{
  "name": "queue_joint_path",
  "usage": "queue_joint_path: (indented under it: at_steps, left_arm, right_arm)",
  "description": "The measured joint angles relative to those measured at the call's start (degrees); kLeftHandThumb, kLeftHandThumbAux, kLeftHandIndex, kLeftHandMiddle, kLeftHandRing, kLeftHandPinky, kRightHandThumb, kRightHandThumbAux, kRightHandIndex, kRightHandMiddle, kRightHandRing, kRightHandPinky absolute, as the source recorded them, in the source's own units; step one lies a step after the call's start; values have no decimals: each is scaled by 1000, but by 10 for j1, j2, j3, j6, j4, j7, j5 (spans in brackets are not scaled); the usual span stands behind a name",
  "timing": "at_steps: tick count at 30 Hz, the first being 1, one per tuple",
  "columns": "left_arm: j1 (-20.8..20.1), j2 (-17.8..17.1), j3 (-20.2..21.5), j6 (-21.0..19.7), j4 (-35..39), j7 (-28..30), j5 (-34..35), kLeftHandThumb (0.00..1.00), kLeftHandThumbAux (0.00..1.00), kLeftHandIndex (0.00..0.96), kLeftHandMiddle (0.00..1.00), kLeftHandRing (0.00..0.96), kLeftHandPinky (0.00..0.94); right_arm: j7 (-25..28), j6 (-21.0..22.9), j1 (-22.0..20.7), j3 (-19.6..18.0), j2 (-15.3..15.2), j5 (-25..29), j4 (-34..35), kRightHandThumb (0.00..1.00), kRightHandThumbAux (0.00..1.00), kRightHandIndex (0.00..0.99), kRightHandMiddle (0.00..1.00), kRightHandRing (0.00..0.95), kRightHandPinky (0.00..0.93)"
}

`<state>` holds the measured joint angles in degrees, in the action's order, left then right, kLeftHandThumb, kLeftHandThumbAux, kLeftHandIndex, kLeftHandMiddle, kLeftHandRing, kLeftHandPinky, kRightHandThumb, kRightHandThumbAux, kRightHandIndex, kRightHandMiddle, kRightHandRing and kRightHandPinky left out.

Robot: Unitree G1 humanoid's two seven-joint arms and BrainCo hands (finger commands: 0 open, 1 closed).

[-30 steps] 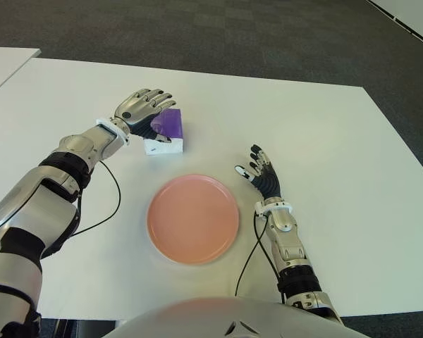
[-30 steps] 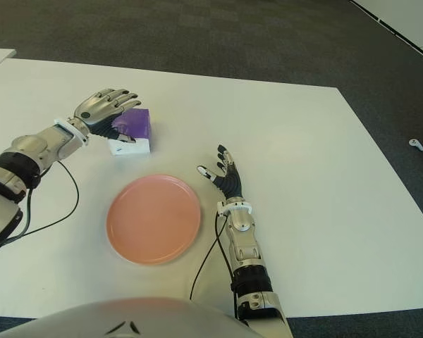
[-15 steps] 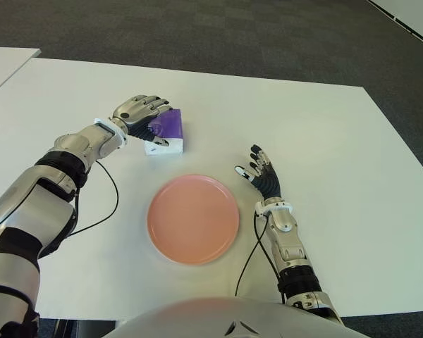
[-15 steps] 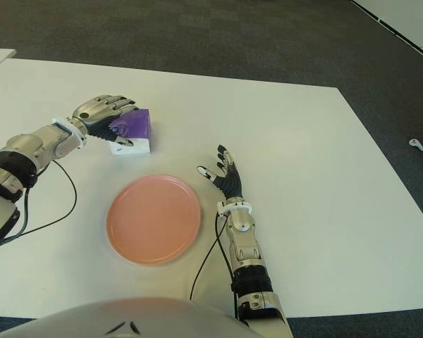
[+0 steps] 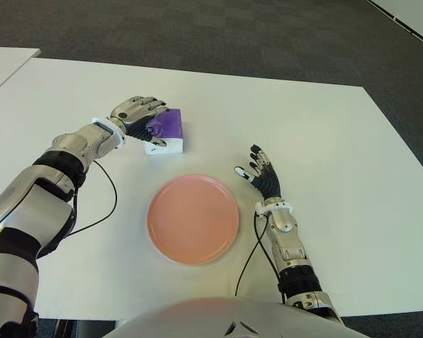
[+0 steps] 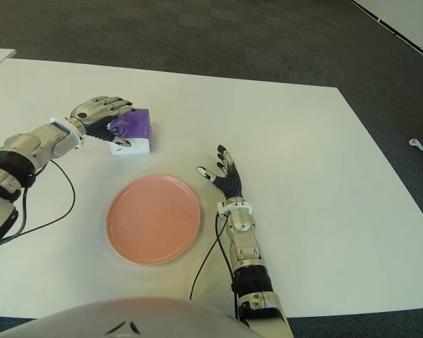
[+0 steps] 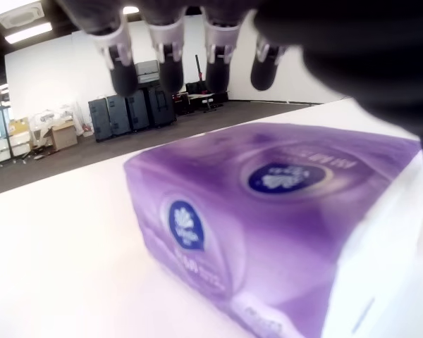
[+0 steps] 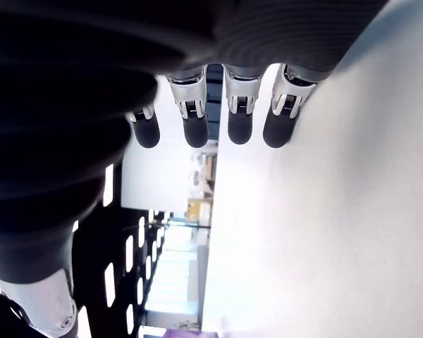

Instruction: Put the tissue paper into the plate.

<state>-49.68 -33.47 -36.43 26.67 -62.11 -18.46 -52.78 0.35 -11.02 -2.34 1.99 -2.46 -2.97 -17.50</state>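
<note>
The robot's left hand reaches over a purple tissue pack on the white table, w/ the job barely begun: the pack sits on the tabletop just beyond the pink plate, apart from its far-left rim, and the plate holds nothing. From the room, the fingers arch over the top of the pack, curled partway, tips hanging just above the wrapper in the wrist view; no firm clamp shows yet, so the hand reads as closing in, not holding. Left to do, by the look of it: grip, lift, carry the short way to the plate, set down. The pack is a soft rectangular block, glossy purple wrap on top w/ a round dark-blue logo on the top and another on the end face, and a white band along the lower edge; it lies flat, uncrushed. The right hand shows beside the plate on its right side, fingers spread, holding nothing.
</note>
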Motion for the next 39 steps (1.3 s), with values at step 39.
queue_joint_path:
  at_steps: [39]
  left_arm:
    - [0, 31, -47, -49, -54, -53, -21, 0, 328, 0, 0, 0, 0]
  right_arm:
    - [12, -4, 1, 7, -13, 0, 0, 0, 663, 0, 0, 0, 0]
